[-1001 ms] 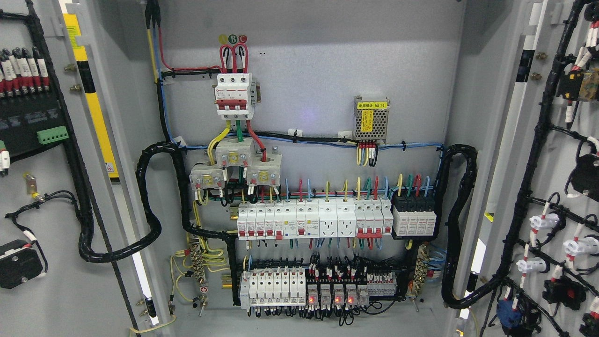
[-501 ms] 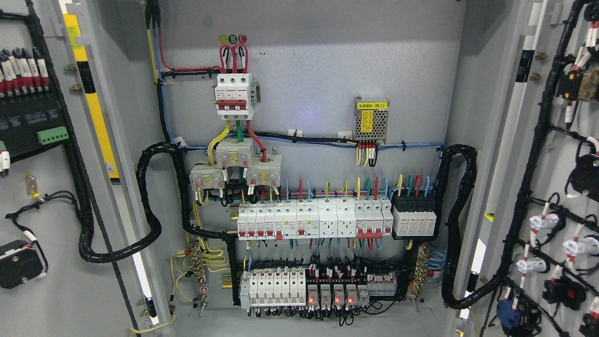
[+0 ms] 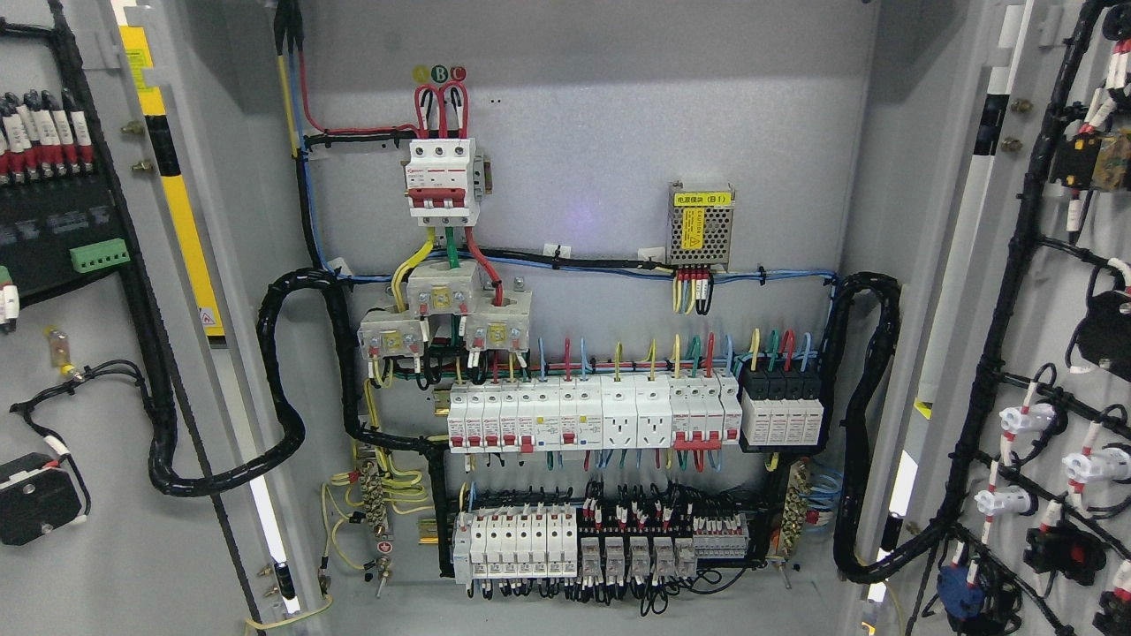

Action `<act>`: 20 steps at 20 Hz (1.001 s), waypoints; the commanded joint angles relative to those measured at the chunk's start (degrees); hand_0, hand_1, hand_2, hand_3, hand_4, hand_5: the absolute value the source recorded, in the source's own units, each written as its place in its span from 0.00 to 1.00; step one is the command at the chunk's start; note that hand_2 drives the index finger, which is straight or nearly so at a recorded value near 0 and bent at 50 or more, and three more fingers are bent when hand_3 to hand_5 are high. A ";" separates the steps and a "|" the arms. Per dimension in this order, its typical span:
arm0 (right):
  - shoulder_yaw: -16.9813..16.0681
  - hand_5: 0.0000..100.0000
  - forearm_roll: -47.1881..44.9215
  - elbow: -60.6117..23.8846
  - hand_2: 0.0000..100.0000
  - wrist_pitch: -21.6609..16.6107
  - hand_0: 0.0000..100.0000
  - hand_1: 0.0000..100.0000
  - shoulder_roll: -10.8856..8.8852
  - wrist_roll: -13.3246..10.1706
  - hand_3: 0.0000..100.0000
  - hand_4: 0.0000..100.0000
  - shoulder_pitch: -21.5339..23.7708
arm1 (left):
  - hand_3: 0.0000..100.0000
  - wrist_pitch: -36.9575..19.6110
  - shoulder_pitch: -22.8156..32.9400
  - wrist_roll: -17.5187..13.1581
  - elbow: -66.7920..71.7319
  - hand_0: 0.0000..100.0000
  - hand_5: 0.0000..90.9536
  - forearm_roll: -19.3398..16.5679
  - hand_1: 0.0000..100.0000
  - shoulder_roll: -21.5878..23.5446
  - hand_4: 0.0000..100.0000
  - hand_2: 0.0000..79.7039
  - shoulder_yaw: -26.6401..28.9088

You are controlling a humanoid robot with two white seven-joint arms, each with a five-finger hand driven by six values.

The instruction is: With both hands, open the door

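Observation:
A grey electrical cabinet fills the head view with both doors swung wide. The left door (image 3: 97,548) shows its inner face at the picture's left, carrying a green terminal block and black wiring. The right door (image 3: 1051,291) shows its inner face at the right, with white and black parts on a black harness. Between them the back panel (image 3: 574,115) is fully exposed. Neither of my hands nor any arm appears in the picture.
On the back panel sit a red-and-white main breaker (image 3: 441,181), a small power module with a yellow label (image 3: 702,223), a row of white breakers (image 3: 588,415) and a lower row of relays (image 3: 632,556). Thick black cable loops (image 3: 281,389) hang at both sides.
The red lights on the lower relay row, lit in the earlier frames, are now dark. Doors and wiring have not moved.

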 commanded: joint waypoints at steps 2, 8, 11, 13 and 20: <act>3.93 0.00 1.31 42.88 0.00 0.56 0.22 0.07 8.00 -0.41 0.00 0.00 -8.43 | 0.10 0.06 -7.13 10.17 40.33 0.09 0.00 -5.63 0.11 -0.08 0.00 0.00 -2.42; 3.58 0.00 2.89 61.45 0.00 0.83 0.22 0.07 10.64 -1.38 0.00 0.00 -16.09 | 0.04 1.02 -14.00 13.17 61.12 0.19 0.00 -9.85 0.17 2.66 0.00 0.00 -7.68; 3.66 0.00 3.42 61.99 0.00 2.57 0.22 0.06 10.56 -6.54 0.00 0.00 -16.18 | 0.00 5.23 -14.00 18.87 62.18 0.22 0.00 -10.91 0.16 2.04 0.00 0.00 -18.21; 3.75 0.00 5.43 61.99 0.00 7.39 0.22 0.06 10.47 -10.85 0.00 0.00 -16.18 | 0.00 6.74 -14.00 23.44 62.18 0.23 0.00 -10.91 0.16 1.34 0.00 0.00 -23.06; 3.84 0.00 12.55 62.08 0.00 19.62 0.22 0.07 10.12 -16.85 0.00 0.00 -17.41 | 0.00 9.11 -15.15 30.23 62.18 0.27 0.00 -11.97 0.14 -0.33 0.00 0.00 -31.77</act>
